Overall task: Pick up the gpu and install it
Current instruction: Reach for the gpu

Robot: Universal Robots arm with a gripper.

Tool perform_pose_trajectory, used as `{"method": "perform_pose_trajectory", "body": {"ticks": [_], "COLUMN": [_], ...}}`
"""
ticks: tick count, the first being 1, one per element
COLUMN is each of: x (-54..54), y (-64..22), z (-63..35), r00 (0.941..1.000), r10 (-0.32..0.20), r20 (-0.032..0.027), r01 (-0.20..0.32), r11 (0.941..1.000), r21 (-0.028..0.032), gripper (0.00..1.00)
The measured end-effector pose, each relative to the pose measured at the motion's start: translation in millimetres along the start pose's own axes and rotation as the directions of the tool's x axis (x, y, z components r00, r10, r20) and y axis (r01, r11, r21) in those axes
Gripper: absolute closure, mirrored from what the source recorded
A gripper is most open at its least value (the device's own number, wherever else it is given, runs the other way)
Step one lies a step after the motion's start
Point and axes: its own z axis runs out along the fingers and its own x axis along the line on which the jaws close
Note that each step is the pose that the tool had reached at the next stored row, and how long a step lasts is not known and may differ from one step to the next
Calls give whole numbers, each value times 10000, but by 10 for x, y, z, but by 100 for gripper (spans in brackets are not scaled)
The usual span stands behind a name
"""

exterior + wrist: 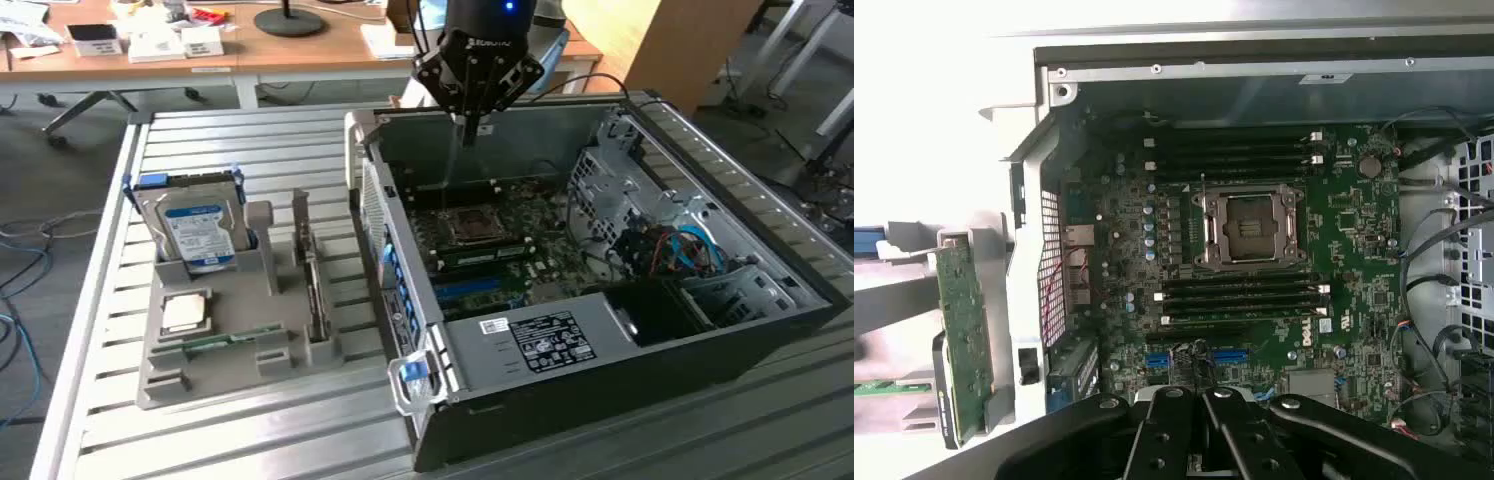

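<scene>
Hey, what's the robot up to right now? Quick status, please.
End effector shut, empty, above the open computer case. GPU upright in the gray holder on the table, untouched. Case wall stands between them.

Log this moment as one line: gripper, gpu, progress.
gripper: shut, over open computer case | gpu: upright in gray holder beside case, not gripped | install: not done

- Table (240, 440): ribbed bare metal, dull sheen.
- Holder (220, 375), nine o'clock: matt grey plastic.
- Computer case (641, 400): matt black outside, bare metal inside.
- Graphics card (962, 330): dull green circuit board.
</scene>
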Motion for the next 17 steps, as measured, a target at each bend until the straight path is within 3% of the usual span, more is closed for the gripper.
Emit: {"method": "perform_pose_trajectory", "body": {"ticks": [11,17], "x": [16,80], "y": [-1,-6], "z": [0,-2], "r00": [10000,10000], "r10": [0,1], "r20": [0,0], "r01": [0,-1], "r11": [10000,10000], "r21": [-1,0], "gripper": [89,89]}}
